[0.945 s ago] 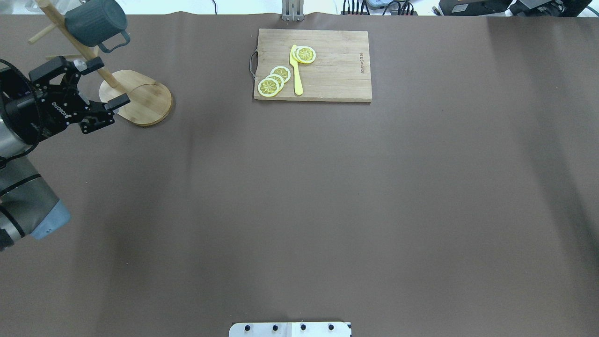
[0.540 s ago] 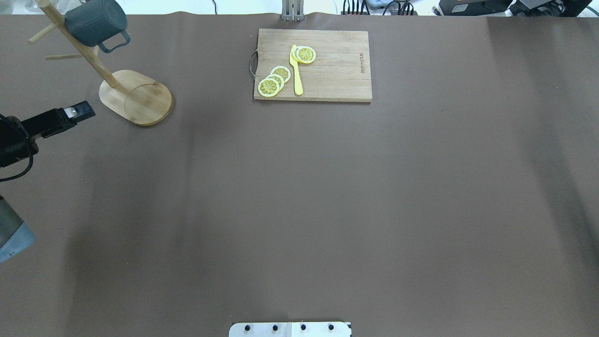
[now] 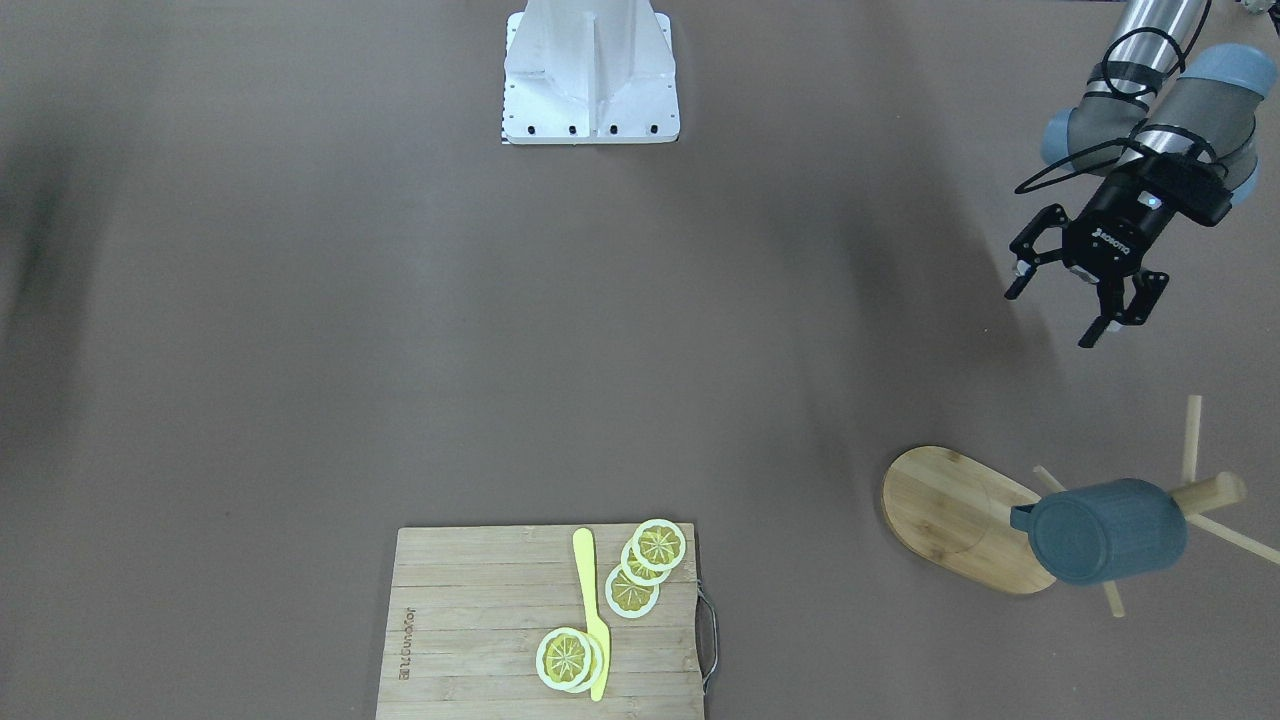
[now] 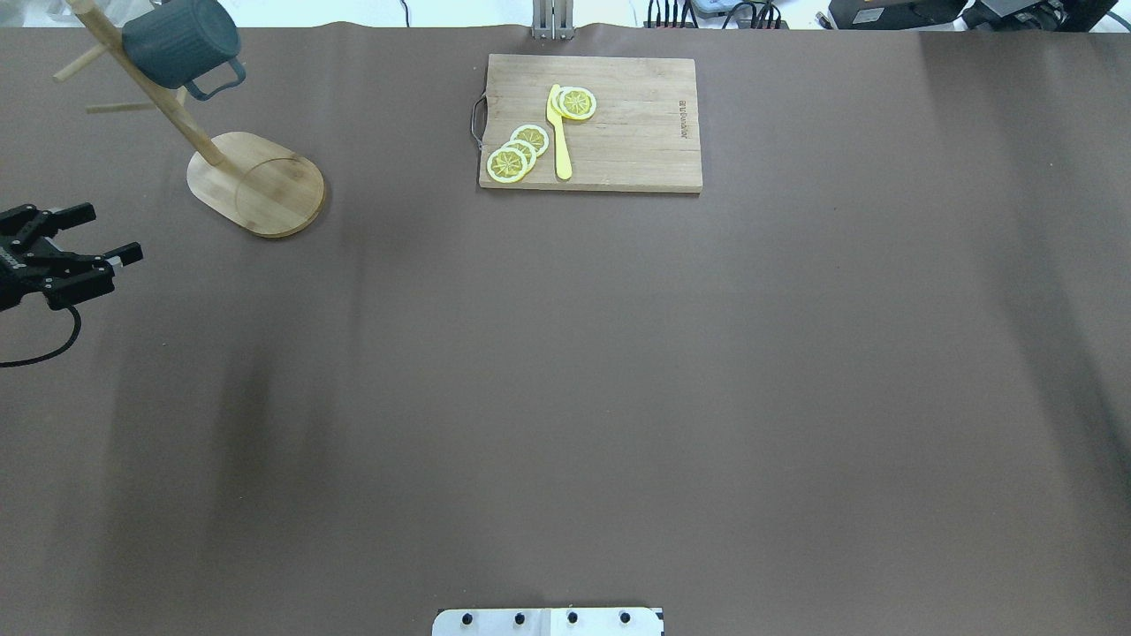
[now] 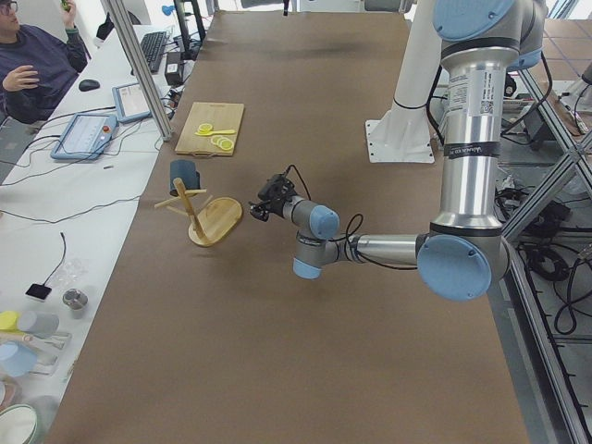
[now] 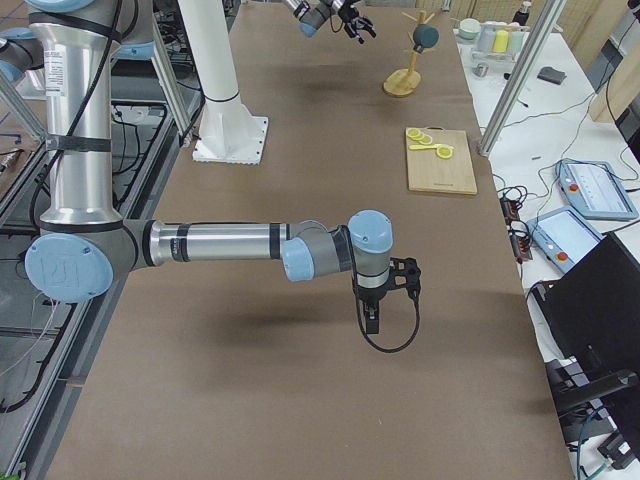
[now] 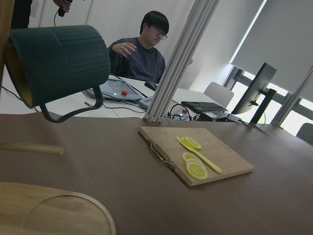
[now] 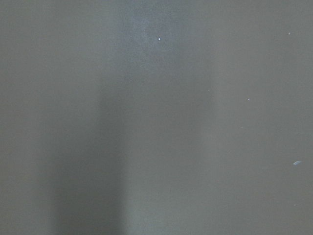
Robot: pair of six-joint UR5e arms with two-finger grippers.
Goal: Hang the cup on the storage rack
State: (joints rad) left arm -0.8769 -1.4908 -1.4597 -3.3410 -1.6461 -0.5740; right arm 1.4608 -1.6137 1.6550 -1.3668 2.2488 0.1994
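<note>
The slate blue-grey cup (image 4: 181, 40) hangs mouth-first over a peg of the bamboo storage rack (image 4: 265, 185) at the table's far left. It also shows in the front view (image 3: 1105, 530) and in the left wrist view (image 7: 58, 63). The rack's oval base (image 3: 950, 515) rests on the table. My left gripper (image 4: 110, 231) is open and empty, apart from the rack, nearer the robot (image 3: 1052, 315). My right gripper (image 6: 380, 300) shows only in the exterior right view and at the top edge of the exterior left view, low over the table. It is open.
A bamboo cutting board (image 4: 618, 124) with lemon slices (image 4: 517, 152) and a yellow knife (image 4: 559, 132) lies at the table's far middle. The robot's white base plate (image 3: 590, 70) is at the near edge. An operator (image 7: 142, 54) sits beyond the far edge.
My left gripper has drawn back from the rack towards the table's left edge and the robot, empty. The cup has stayed hanging on the rack.
</note>
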